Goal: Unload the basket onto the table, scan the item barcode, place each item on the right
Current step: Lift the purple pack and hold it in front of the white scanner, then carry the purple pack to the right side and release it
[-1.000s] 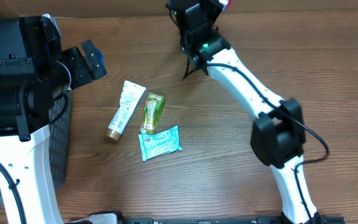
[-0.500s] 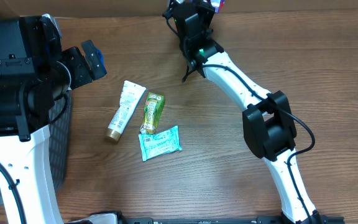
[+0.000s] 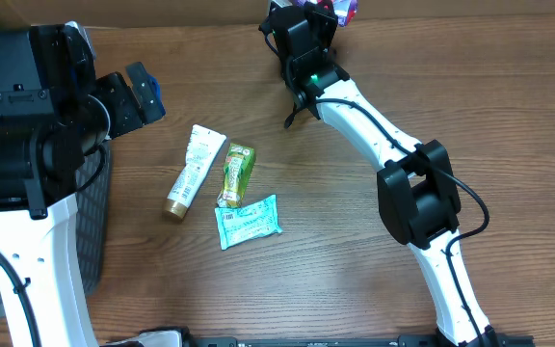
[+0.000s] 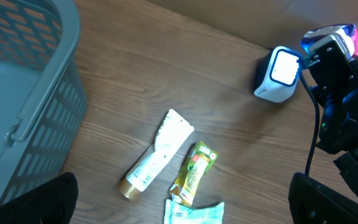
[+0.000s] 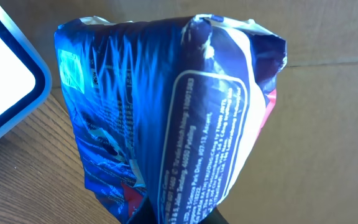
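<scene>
Pinching the blue packet (image 5: 166, 106) by its lower edge in the right pincer (image 3: 308, 29), upright just above the jaws, with the scanner (image 5: 5, 81) just beside the pincer (window lit). Spread wide and holding nothing at the left pincer (image 3: 141, 94), well apart from both. Could miss the read if turned barcode-away or creased across the code; could also slip from so thin a pinch during a twist.

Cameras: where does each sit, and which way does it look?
Overhead: above the table, facing straight down; left arm and right arm show.
Left wrist: on the left arm, facing down at tube, basket; dark fingers in corners.
Right wrist: on the right arm, faces the blue packet in its shut claw.
Both wrist views share the scanner.
</scene>
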`<state>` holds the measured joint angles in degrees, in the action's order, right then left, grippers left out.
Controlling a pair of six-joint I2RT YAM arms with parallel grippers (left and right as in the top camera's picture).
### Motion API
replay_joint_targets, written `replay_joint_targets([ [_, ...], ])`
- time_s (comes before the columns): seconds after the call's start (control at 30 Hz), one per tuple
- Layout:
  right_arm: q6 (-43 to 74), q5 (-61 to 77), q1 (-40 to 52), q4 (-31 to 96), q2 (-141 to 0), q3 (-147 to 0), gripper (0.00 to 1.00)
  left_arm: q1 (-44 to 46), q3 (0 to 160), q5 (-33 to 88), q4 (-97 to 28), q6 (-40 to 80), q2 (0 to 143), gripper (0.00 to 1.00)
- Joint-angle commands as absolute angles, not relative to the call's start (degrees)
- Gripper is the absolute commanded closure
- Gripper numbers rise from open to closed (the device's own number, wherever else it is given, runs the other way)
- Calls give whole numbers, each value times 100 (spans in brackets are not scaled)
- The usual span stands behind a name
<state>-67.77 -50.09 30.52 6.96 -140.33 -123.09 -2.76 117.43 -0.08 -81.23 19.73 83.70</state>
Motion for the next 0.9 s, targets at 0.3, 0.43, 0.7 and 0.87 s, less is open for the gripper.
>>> replay_joint_targets([
  [0.3, -6381, -5137, 3286, 1214, -13841, -12300, 96, -298, 11819, -60, -8121, 1929, 8401, 0],
  [0.43, -5841, -4613, 3315, 2058, -13277, -12300, 96, -298, 11819, -58, -8121, 1929, 8401, 0],
  [0.7, -3813, -2512, 3315, 4167, -11334, -12302, 96, -298, 11819, -58, -8121, 1929, 8401, 0],
  [0.87, -698, -1164, 3118, 5601, -10278, -12302, 96, -298, 11819, -58, -8121, 1929, 8401, 0],
])
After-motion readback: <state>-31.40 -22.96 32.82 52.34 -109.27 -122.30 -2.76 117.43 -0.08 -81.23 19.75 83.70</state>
